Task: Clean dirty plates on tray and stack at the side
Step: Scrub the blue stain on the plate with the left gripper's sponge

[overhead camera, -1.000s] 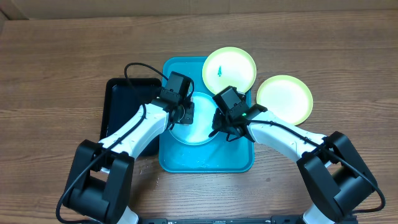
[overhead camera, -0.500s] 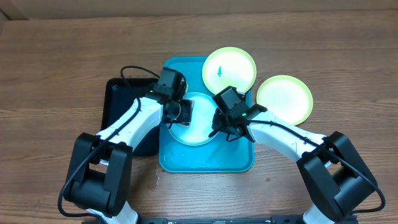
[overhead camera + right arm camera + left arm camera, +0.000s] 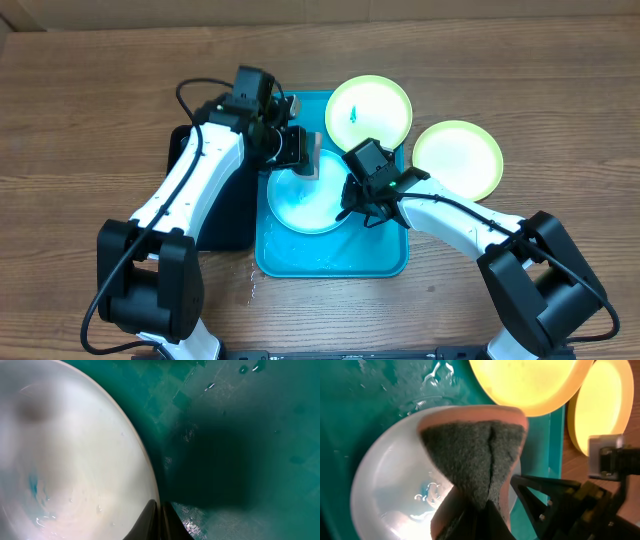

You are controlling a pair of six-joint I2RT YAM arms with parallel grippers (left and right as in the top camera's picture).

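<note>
A light blue plate (image 3: 305,200) lies wet in the turquoise tray (image 3: 330,258). My right gripper (image 3: 350,207) is shut on its right rim; in the right wrist view the jaws (image 3: 161,512) pinch the pale plate's (image 3: 65,455) edge, and a teal smudge (image 3: 33,485) shows on it. My left gripper (image 3: 297,150) is shut on a sponge (image 3: 313,158), held above the plate's far edge. From the left wrist the sponge (image 3: 475,455) shows its grey scouring face over the plate (image 3: 390,495). One lime-green plate (image 3: 368,110) overlaps the tray's back right corner. Another (image 3: 457,158) lies on the table to the right.
A black tray (image 3: 190,160) sits left of the turquoise one, partly under my left arm. Water drops lie on the turquoise tray's floor (image 3: 240,435). The wooden table (image 3: 90,100) surrounds both trays.
My left arm has swung back and up, carrying the sponge from the plate's left part to above its far edge. The right gripper and the plates have not moved.
</note>
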